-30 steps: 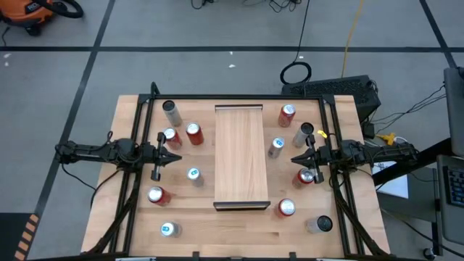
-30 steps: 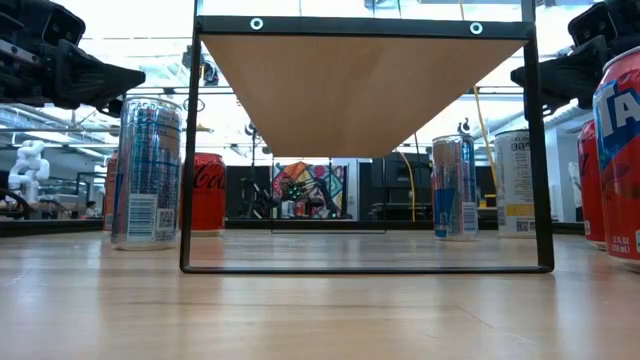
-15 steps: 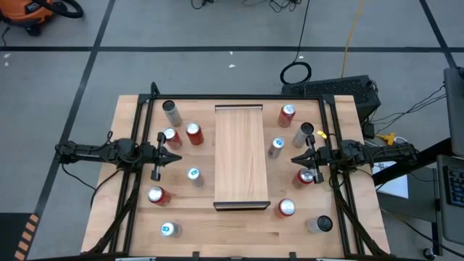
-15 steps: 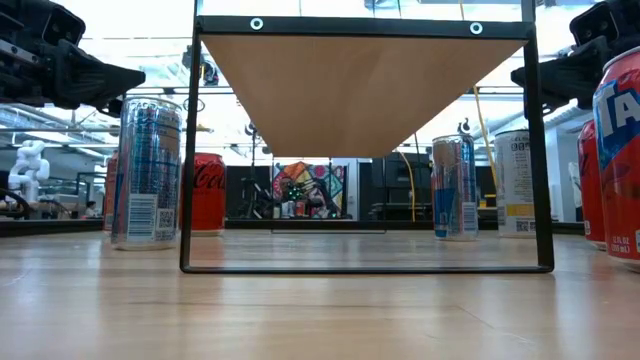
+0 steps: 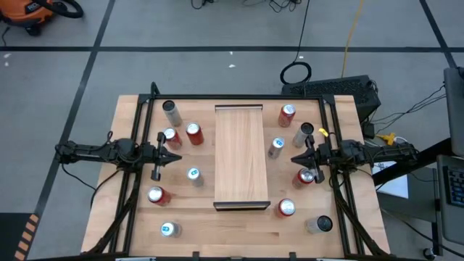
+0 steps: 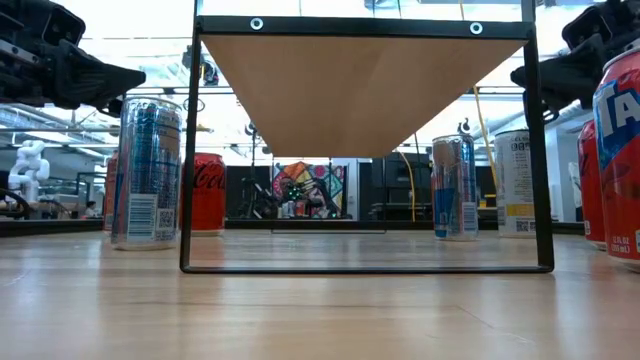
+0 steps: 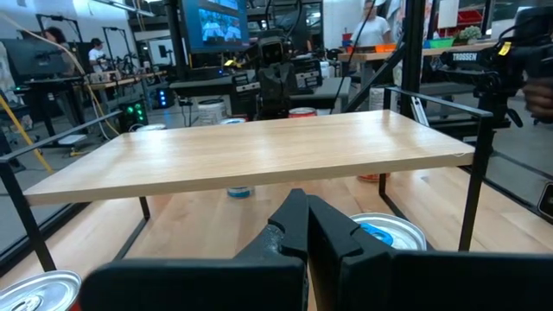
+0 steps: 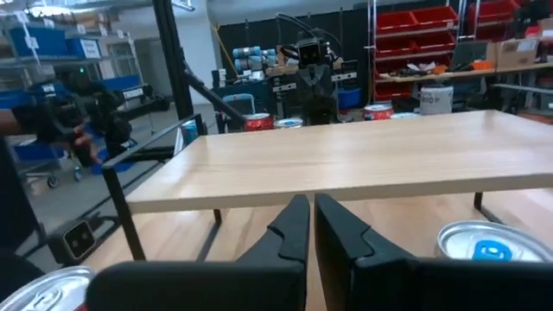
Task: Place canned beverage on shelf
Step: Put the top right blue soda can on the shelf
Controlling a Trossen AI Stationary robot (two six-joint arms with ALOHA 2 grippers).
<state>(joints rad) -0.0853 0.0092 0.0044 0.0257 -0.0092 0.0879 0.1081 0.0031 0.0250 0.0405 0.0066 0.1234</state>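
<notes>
The shelf [image 5: 242, 156] stands bare among cans; both end effectors closed, gripping nothing.

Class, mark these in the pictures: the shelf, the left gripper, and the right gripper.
shelf [image 5: 239, 156], high view, middle of its wooden top.
left gripper [image 5: 179, 157], high view, tip of its shut fingers.
right gripper [image 5: 293, 159], high view, tip of its shut fingers.

shelf board [image 5: 239, 154]: pale wood, lengthwise grain, smooth matt face
shelf frame [image 6: 188, 150]: thin black metal bars, matt, with bright round fasteners on the top rail
tabletop [image 5: 239, 226]: light wood planks, smooth, faint sheen in the low view
cans [image 6: 146, 172]: printed metal, glossy sides; silvery metal lids [image 7: 387, 233]
gripper fingers [image 8: 298, 226]: dark, matt, plastic-looking
floor [image 5: 181, 69]: grey, smooth, matt, crossed by dark lines
</notes>
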